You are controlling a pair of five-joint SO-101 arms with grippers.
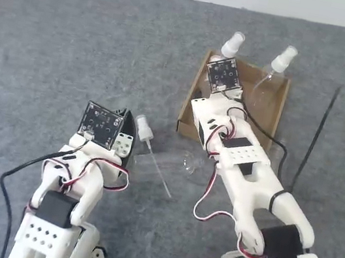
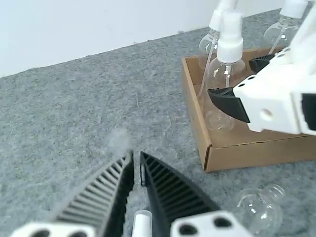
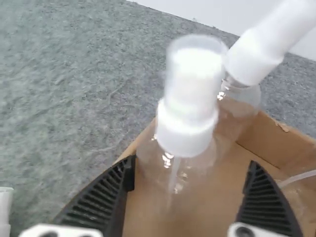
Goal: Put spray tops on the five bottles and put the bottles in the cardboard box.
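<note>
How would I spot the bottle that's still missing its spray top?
Look for the cardboard box on the grey table. Just outside its near corner, a clear bottle lies on the table. Unlike the capped bottles in the box, its neck is bare.

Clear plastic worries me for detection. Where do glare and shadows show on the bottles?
High view: light is soft and even, shadows faint; the uncapped bottle on the grey mat shows only thin highlights. Left wrist view: that bottle carries bright rim glints. Right wrist view: small glints on the capped bottle between the fingers.
</note>
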